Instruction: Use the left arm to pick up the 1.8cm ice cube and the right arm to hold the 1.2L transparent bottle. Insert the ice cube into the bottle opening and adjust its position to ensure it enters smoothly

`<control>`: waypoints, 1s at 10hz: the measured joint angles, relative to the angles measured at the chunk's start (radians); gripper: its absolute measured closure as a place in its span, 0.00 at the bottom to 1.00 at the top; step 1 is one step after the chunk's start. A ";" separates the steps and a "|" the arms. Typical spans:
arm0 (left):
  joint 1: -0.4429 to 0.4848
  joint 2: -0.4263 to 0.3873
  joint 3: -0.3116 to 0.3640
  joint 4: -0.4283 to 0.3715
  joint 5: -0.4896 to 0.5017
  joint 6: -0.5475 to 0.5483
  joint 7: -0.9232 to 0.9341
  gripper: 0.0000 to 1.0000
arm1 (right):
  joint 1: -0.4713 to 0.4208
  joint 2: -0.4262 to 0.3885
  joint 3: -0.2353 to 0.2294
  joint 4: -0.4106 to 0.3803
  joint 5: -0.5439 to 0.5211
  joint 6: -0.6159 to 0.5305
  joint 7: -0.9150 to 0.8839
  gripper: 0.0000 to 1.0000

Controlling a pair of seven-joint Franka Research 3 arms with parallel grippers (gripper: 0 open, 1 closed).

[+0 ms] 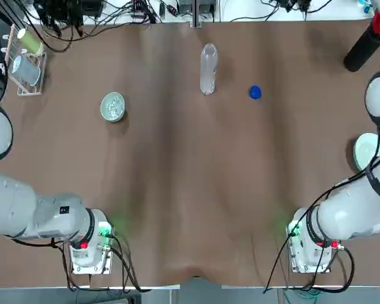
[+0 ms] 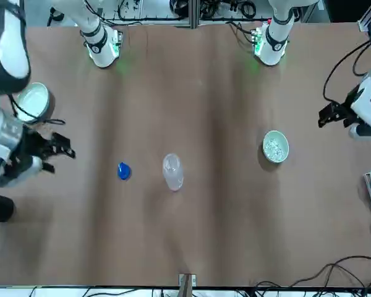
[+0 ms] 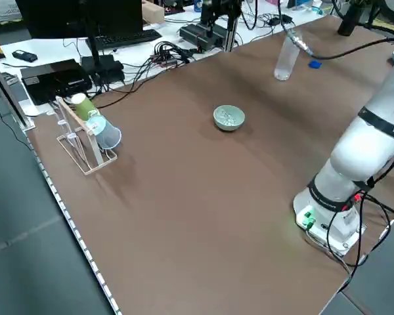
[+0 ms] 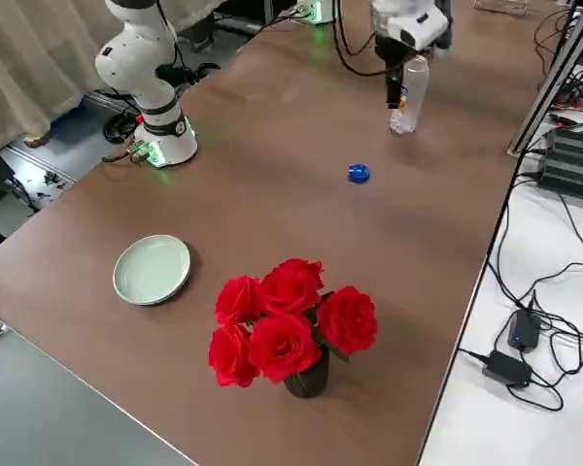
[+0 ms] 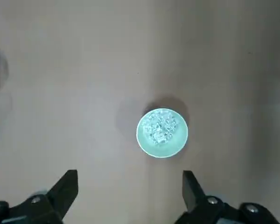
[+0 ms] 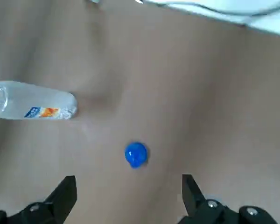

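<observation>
Left pincer [image 5: 129,186] spread wide near the bowl [image 5: 162,133] with the ice cubes [image 5: 159,126], right pincer [image 6: 129,189] spread too, nothing gripped; bottle [image 1: 208,68] upright on the surface [image 1: 177,164], near the blue cap [image 1: 254,92].

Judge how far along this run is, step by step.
Done: the blue cap lies apart from the bottle.
In hand: nothing; the left gripper, at the table's left, and the right gripper, at its right, both stand open.
Left: hold the bottle, pick an ice cube from the bowl, and insert it into the opening.
</observation>
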 joint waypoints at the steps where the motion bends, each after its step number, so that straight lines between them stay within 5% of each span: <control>1: 0.000 -0.029 -0.001 -0.100 0.000 0.065 0.000 0.01 | 0.000 0.042 -0.001 -0.009 0.084 0.046 -0.138 0.00; 3: -0.001 -0.076 -0.008 -0.272 0.000 0.143 0.000 0.01 | 0.001 0.101 0.000 -0.063 0.270 0.147 -0.472 0.00; 6: -0.005 -0.071 -0.044 -0.382 0.000 0.230 -0.002 0.01 | 0.006 0.176 0.002 -0.172 0.670 0.176 -1.037 0.00; 10: -0.006 0.054 -0.065 -0.415 0.000 0.391 -0.007 0.02 | 0.010 0.355 0.017 -0.206 1.068 -0.068 -1.618 0.00</control>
